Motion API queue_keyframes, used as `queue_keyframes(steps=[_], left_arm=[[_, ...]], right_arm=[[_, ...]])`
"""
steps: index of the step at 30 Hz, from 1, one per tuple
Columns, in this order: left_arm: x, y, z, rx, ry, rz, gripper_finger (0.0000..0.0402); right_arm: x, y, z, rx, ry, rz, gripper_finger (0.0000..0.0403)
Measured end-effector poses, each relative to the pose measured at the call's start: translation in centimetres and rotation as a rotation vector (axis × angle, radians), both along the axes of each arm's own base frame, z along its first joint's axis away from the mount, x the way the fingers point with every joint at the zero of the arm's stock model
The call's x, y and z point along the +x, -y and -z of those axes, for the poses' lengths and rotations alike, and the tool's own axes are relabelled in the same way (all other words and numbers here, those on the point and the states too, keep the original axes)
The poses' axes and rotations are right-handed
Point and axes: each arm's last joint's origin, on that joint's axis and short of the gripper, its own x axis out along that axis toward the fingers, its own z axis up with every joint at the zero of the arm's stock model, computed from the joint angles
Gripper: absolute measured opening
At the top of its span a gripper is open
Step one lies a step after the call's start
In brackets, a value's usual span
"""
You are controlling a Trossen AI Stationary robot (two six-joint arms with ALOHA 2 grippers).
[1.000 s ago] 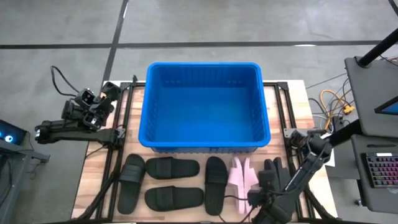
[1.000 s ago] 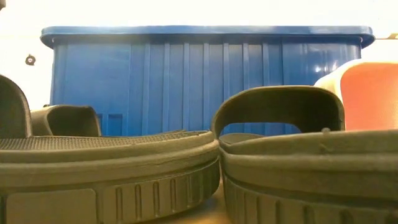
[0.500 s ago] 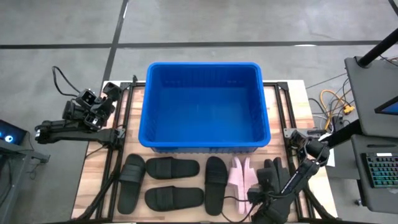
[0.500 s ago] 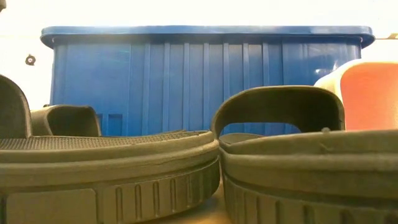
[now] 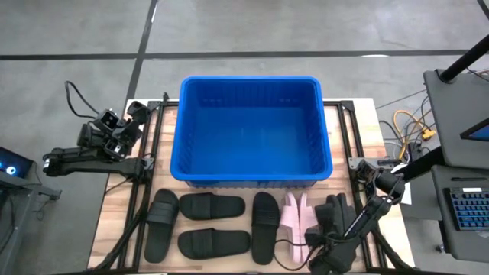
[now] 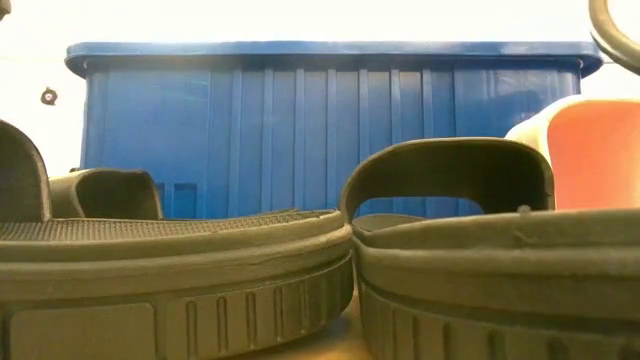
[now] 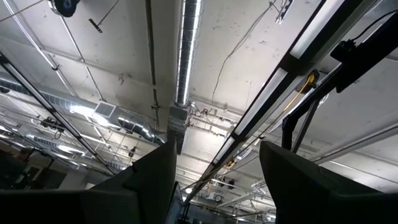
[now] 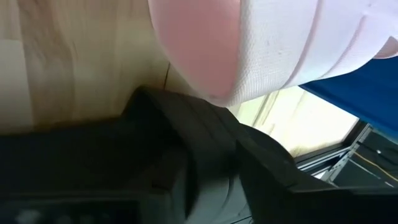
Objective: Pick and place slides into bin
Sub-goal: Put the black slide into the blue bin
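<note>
The blue bin (image 5: 250, 130) stands at the table's far middle and fills the back of the low view (image 6: 330, 125). Several black slides (image 5: 212, 206) lie flat on their soles and a pale pink pair (image 5: 296, 221) stands on its sides in a row in front of it. My right gripper (image 5: 321, 238) is low at the near right, next to the pink pair. The pink slide (image 8: 249, 50) shows very close in the right wrist view. Another black slide (image 5: 336, 208) lies partly under that arm. My left gripper (image 7: 211, 186) is open and empty at the table's far left, pointing up at the ceiling.
Black frame rails (image 5: 145, 198) run along the table's left and right sides. Cables (image 5: 412, 130) and a keyboard (image 5: 466, 214) lie beyond the right edge. The near black slides (image 6: 180, 270) block most of the low view.
My right gripper has moved a little toward the table's far edge, along the pink pair. A dark curved part now shows in the top right corner of the low view. The slides and the bin have stayed where they were.
</note>
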Motion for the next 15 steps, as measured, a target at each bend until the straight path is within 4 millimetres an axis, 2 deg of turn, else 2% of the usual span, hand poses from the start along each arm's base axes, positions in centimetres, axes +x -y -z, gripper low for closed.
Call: queue_keyframes(steps=[6, 15], left_arm=[[0.0, 0.0, 0.0, 0.000, 0.000, 0.000, 0.0217], [0.0, 0.0, 0.0, 0.000, 0.001, 0.000, 0.0217]], right_arm=[[0.1, -0.2, -0.3, 0.015, 0.001, 0.001, 0.0018], [0.6, -0.9, -1.5, 0.070, 0.045, 0.000, 0.0014]])
